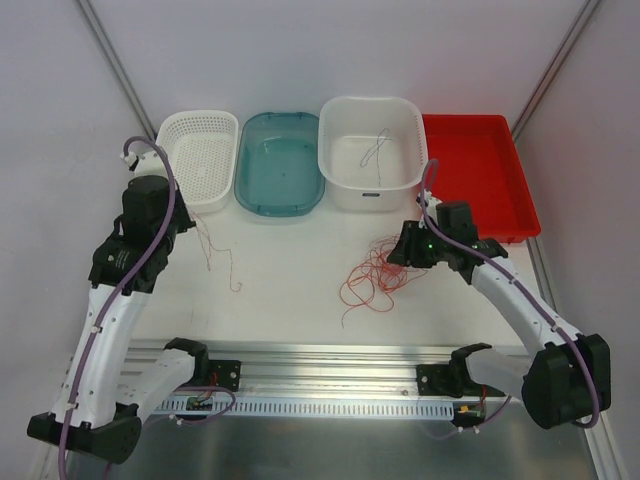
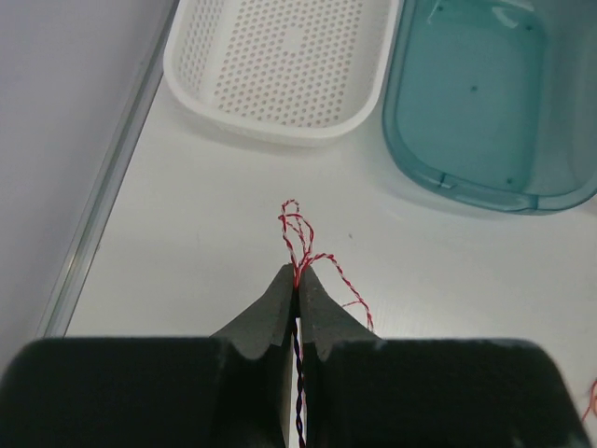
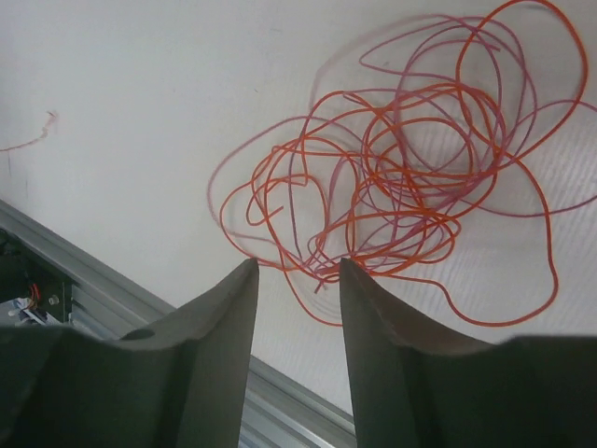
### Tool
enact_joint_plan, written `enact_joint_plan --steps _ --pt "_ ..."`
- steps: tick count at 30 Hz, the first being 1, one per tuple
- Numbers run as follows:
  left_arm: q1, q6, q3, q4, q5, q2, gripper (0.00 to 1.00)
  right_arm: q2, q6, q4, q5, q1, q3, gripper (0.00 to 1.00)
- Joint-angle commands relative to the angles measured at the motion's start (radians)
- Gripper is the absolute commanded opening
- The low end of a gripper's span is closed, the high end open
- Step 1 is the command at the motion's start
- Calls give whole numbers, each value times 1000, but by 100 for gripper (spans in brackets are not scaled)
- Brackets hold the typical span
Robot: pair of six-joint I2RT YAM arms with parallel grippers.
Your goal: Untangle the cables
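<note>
A tangle of thin orange and pink cables (image 1: 377, 276) lies on the white table at centre right; it fills the right wrist view (image 3: 410, 177). My right gripper (image 1: 398, 252) is open, just right of and above the tangle, with nothing between its fingers (image 3: 298, 264). My left gripper (image 1: 190, 222) is shut on a red-and-white twisted cable (image 2: 312, 250), which hangs down in the air from it. A thin grey cable (image 1: 374, 152) lies inside the white tub.
Four containers stand in a row at the back: white perforated basket (image 1: 172, 150), teal tub (image 1: 249, 180), white tub (image 1: 340, 190), red tray (image 1: 520, 200). A metal rail (image 1: 330, 365) runs along the near edge.
</note>
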Motion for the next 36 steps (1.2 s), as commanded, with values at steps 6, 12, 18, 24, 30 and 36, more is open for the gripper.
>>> enact_joint_plan --steps 6,12,18,24,30,36 --pt "13 81 285 71 68 213 0 -9 -66 -27 1 92 50 69" --pt "14 239 513 143 -53 393 0 -53 -76 -41 4 125 41 86" --pt "66 368 681 261 -93 574 0 -93 -105 -45 5 136 36 92" --pt "146 398 822 357 -10 782 0 -102 -119 -57 5 136 50 92" --pt "221 403 945 433 39 1031 0 -61 -149 -108 14 137 87 92" --pt "279 382 1012 471 108 1260 0 -6 -166 -145 33 136 114 92"
